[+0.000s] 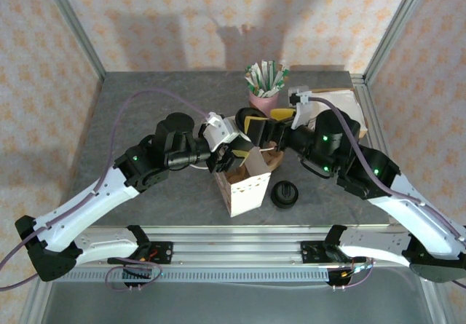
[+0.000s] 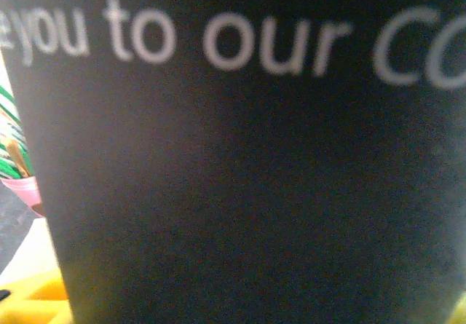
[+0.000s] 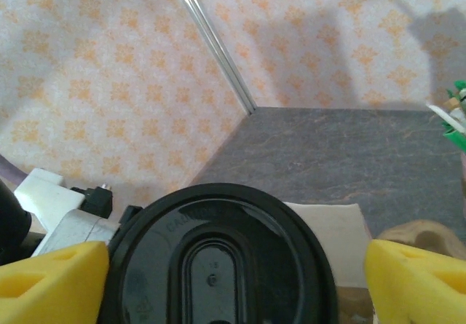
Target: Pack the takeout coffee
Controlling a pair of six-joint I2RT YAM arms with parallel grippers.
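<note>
The takeout coffee (image 3: 218,266) shows its round black lid from above in the right wrist view. My right gripper (image 3: 237,280) stands open around the lid, and its right yellow pad (image 3: 415,280) is clear of the rim. The left wrist view is pressed against the cup's dark wall (image 2: 255,156), which has white lettering, with a yellow pad (image 2: 33,302) at the lower corner. My left gripper (image 1: 237,148) is shut on the cup. Both grippers meet above an open pale paper bag (image 1: 240,189); the right gripper (image 1: 271,129) comes in from the right.
A separate black lid piece (image 1: 285,193) lies on the table right of the bag. A pink cup of green-and-white packets (image 1: 266,84) stands behind the grippers. A cardboard holder (image 1: 342,102) sits at the back right. Metal frame posts border the table.
</note>
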